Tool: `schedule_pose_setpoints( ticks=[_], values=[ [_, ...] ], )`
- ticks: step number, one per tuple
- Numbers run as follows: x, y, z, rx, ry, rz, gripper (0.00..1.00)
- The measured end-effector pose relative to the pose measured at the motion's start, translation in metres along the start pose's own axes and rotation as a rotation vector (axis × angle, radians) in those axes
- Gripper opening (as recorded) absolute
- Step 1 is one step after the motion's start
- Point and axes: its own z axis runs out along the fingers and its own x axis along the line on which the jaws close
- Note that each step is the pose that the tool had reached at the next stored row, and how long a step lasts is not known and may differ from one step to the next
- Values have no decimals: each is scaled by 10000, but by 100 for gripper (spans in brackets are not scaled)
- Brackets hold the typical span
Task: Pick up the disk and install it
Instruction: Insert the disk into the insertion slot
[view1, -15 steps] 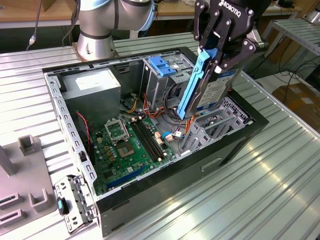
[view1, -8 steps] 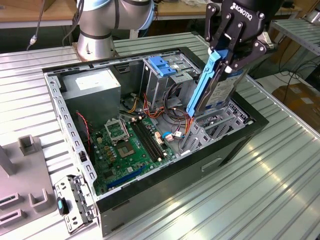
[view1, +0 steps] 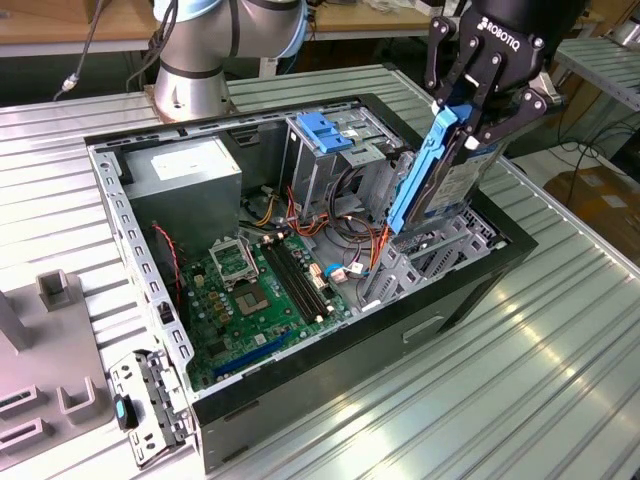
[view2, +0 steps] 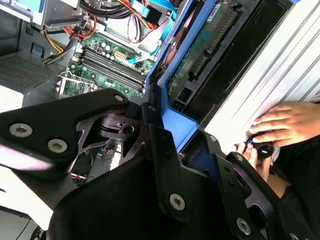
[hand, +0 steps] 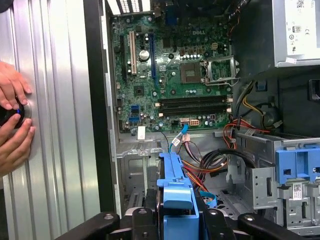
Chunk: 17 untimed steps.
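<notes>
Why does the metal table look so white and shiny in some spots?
Light bounces off the ribbed metal table: pale streaks in the exterior view, a nearly white patch in the second wrist view, soft stripes in the first wrist view, where the motherboard looks evenly lit.

Cables and the blue-topped cage crowd the disk; above the motherboard the case lies open.

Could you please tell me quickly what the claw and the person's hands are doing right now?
Claw: shut on the disk, pointing down over the open computer case.
Person's hands: around a small dark object on the table.
</notes>
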Motion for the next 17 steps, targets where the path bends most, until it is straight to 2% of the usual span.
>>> schedule_pose_setpoints(
  ticks=[4,7,9,17],
  values=[
    [26,-46,35,0,0,2,37],
    [34,-51,54,-9,-1,4,37],
    [68,-54,81,-35,1,4,37],
    [70,-79,135,-46,9,-22,37]
  ],
)
